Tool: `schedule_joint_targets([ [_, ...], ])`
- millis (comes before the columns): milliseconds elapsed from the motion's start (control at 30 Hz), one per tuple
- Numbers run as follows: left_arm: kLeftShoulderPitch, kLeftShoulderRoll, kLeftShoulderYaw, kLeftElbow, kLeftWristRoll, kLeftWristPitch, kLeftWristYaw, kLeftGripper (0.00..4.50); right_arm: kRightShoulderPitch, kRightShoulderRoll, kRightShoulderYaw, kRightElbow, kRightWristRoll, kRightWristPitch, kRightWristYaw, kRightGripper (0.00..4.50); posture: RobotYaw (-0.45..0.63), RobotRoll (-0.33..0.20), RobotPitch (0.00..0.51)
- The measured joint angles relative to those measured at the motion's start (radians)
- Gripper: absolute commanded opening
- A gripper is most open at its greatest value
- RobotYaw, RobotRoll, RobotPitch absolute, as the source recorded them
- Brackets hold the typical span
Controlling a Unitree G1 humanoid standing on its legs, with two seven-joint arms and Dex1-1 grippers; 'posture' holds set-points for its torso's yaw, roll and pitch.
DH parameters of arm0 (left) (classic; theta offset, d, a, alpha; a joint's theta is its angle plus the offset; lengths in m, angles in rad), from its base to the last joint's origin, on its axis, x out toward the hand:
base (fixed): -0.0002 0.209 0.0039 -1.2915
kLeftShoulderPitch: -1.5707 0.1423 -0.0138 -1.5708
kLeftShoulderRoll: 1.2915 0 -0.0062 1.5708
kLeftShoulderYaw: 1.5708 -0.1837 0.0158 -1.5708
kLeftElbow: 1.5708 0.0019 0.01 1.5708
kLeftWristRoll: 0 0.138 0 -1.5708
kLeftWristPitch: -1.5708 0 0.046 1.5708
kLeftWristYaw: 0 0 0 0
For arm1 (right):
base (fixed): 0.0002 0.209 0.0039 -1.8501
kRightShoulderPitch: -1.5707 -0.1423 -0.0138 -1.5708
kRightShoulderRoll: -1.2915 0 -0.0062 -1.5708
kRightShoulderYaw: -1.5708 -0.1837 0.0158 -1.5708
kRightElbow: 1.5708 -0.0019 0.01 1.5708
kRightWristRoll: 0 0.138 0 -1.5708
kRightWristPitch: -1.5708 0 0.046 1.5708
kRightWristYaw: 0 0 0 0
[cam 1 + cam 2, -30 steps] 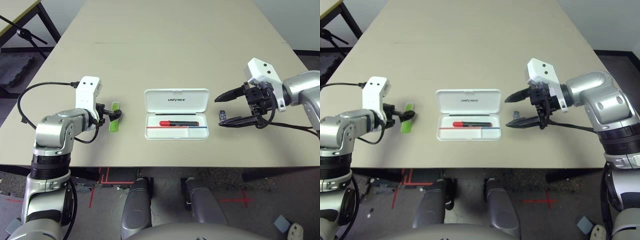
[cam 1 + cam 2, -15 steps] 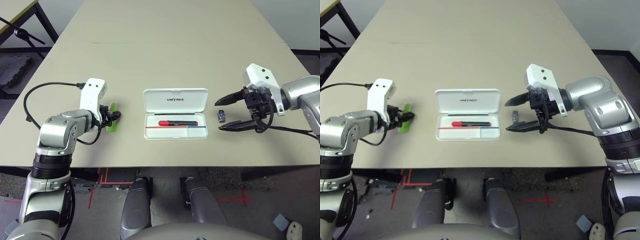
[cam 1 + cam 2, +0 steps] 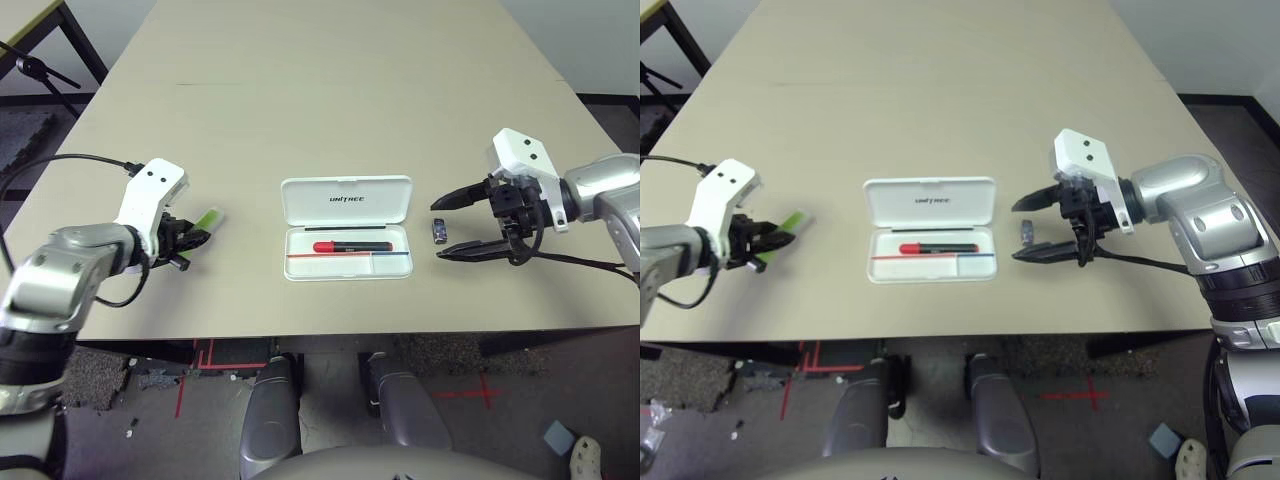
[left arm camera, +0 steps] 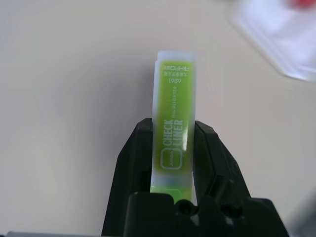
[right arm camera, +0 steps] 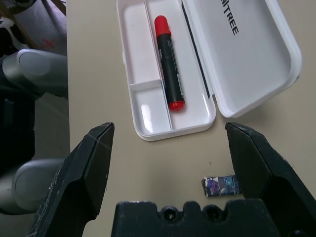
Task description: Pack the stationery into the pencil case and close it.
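Gripping lime-green highlighter (image 4: 173,113) in left gripper (image 4: 173,126), pinched across its narrow width, end poking out past the fingertips. Seen at 9 o'clock of white pencil case (image 3: 348,266), well apart; cannot tell whether fully lifted. Right gripper (image 5: 171,129) at 3 o'clock of the case, fingers spread wide, holding nothing. Small dark purple-blue piece (image 5: 220,185) on table (image 3: 350,120) at 3 o'clock of the case, between case and right gripper, below the gap between the fingers.

Case open, lid (image 3: 347,202) up at 12 o'clock. Red-and-black marker (image 5: 169,64) already in the long compartment by the hinge, red cap end toward 9 o'clock.

Handling, judged: highlighter likely light, stiff, smooth plastic; could pivot if squeezed near one end, so hold mid-body. Small piece light, easy to flick away; take low, across its long sides. Case light and hard, apt to slide if bumped.

Step in hand: picking up highlighter. Next, likely carry toward 3 o'clock, line up lengthwise, lower into case. Then add small piece, swing lid shut. Roughly a third done.
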Motion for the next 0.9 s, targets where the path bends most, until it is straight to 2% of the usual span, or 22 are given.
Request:
schedule_joint_targets([
  [167,0.02,0.032,0.02,-0.073,-0.034,-0.053,-0.075,1.08,0.02,-0.029,-0.012,-0.001,0.01,0.017,0.015,4.5,-0.03,0.0,0.185],
  [267,-0.036,0.026,-0.012,-0.132,-0.051,-0.062,-0.086,1.08,0.041,-0.042,-0.015,0.001,0.016,0.014,0.028,4.5,-0.04,0.0,0.184],
  [500,-0.241,-0.06,-0.224,-0.199,-0.042,-0.058,-0.077,1.08,0.057,-0.045,-0.019,0.005,0.018,0.003,0.028,4.5,-0.05,0.0,0.182],
  [633,-0.335,-0.103,-0.357,-0.196,0.011,-0.059,-0.073,1.08,0.061,-0.044,-0.019,0.003,0.018,0.004,0.026,4.5,-0.05,0.0,0.184],
  [800,-0.431,-0.177,-0.46,-0.187,0.062,-0.054,-0.059,1.08,0.073,-0.043,-0.02,-0.006,0.021,0.011,0.024,4.5,-0.05,0.0,0.183],
  [900,-0.471,-0.198,-0.532,-0.153,0.127,-0.061,-0.051,1.08,0.076,-0.042,-0.02,-0.009,0.02,0.013,0.022,4.5,-0.05,0.0,0.184],
])
